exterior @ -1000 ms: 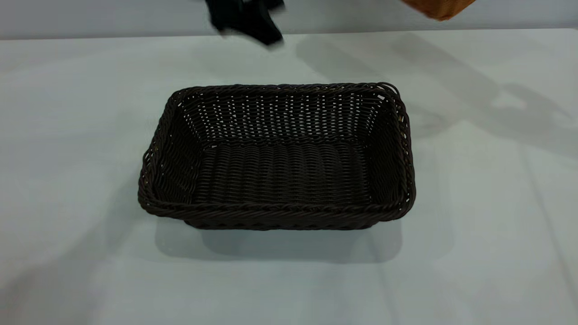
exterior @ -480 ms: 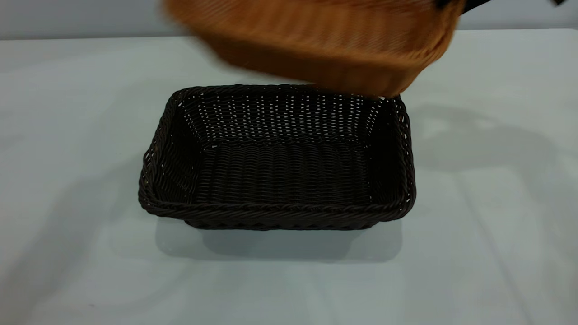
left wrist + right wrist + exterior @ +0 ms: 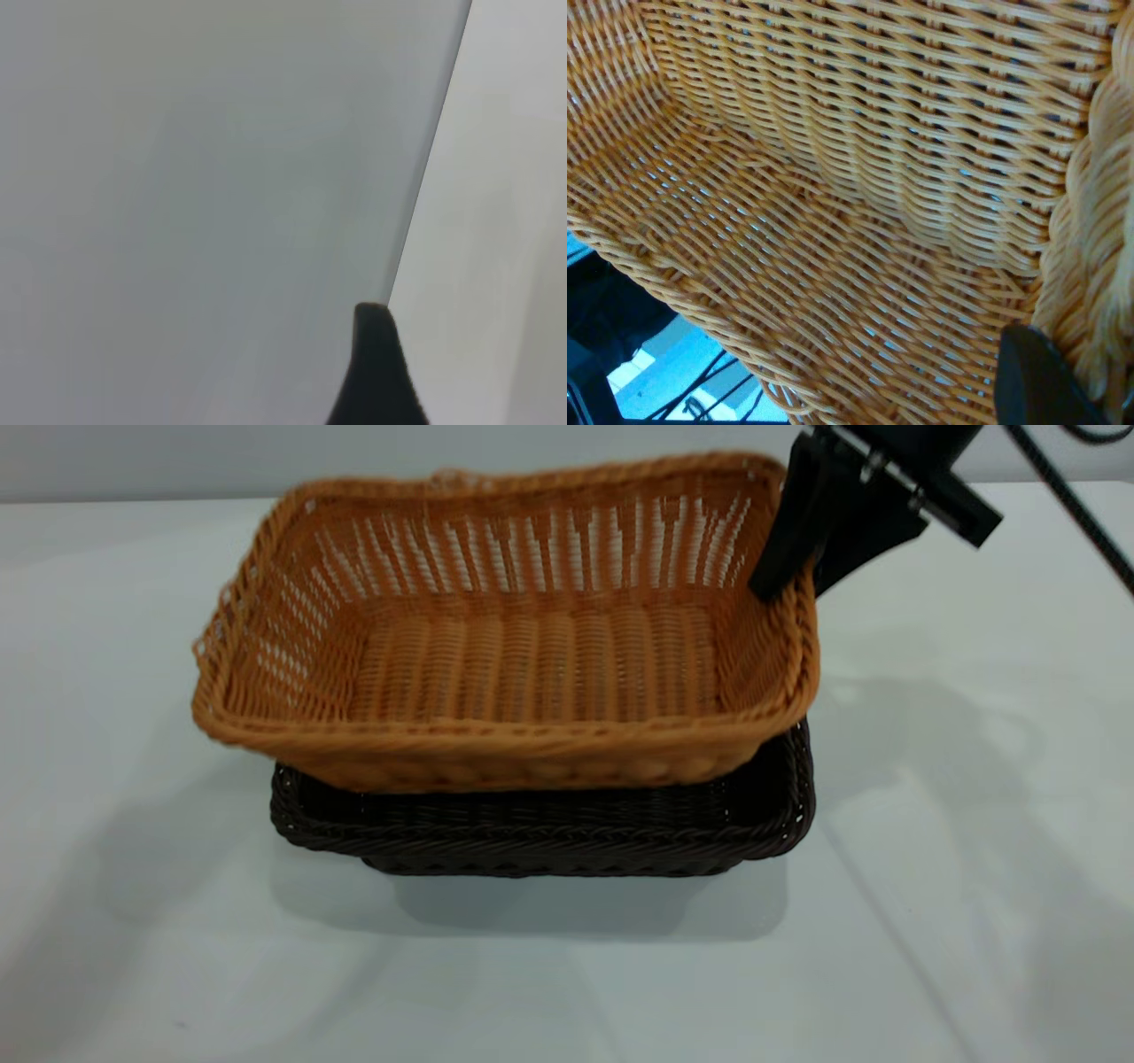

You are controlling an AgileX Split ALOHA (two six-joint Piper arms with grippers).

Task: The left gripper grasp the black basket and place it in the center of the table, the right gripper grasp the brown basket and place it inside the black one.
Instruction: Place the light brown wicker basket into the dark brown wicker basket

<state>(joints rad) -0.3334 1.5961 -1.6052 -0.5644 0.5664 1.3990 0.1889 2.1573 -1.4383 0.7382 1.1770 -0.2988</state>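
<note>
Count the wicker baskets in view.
2. The black basket sits mid-table; the brown basket is above it, tilted, held at its right rim by the right pincer. None seems hidden.

Brown basket (image 3: 505,655) hides black basket's (image 3: 549,833) interior.

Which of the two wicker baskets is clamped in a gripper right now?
The brown basket, on top: the right gripper pinches its right rim. The black basket beneath sits on the table untouched.
</note>
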